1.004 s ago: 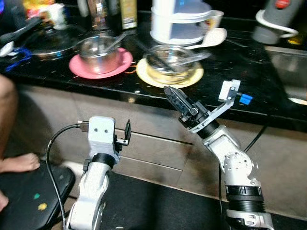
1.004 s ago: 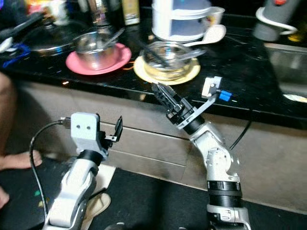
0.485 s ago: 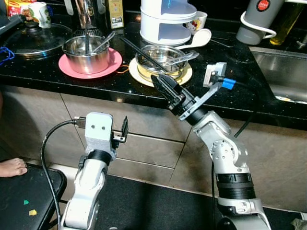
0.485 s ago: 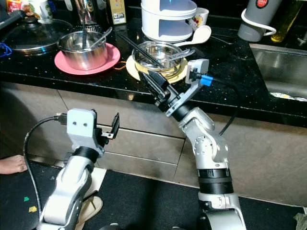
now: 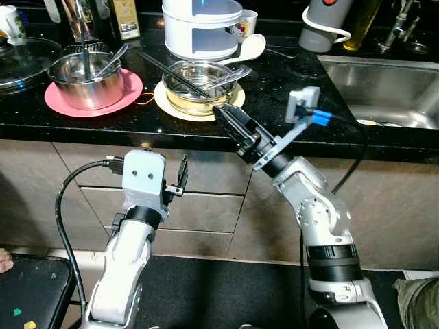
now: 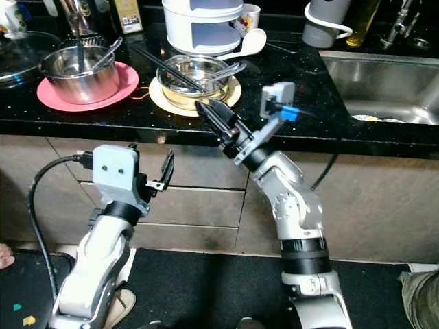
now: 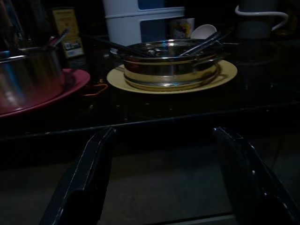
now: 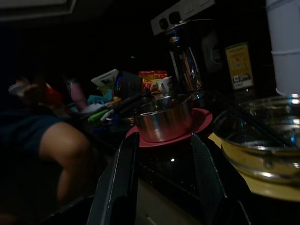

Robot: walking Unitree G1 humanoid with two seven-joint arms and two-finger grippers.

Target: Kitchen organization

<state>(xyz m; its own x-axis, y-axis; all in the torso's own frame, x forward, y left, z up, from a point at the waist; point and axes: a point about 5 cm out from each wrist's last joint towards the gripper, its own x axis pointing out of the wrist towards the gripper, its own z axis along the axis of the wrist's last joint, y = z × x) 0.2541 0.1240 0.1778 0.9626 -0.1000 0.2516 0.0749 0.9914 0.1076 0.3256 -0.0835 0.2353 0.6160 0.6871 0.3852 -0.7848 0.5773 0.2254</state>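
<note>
My right gripper (image 5: 221, 114) has risen to the counter (image 5: 288, 120) edge, fingers parted, near the steel bowl (image 5: 197, 77): stiff, slippery, so I'd pinch its rim.

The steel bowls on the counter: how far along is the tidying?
Nothing looks put away yet. Both steel bowls, on the pink plate and the yellow plate, hold utensils. The right hand, open, reaches toward the yellow plate's bowl; the left hand holds nothing.

A: What lies beyond the worktop?
B: A steel sink (image 5: 384, 96) is recessed at the right; grey cabinet drawers (image 5: 206, 205) run beneath, above a dark floor mat (image 5: 199, 295).
</note>
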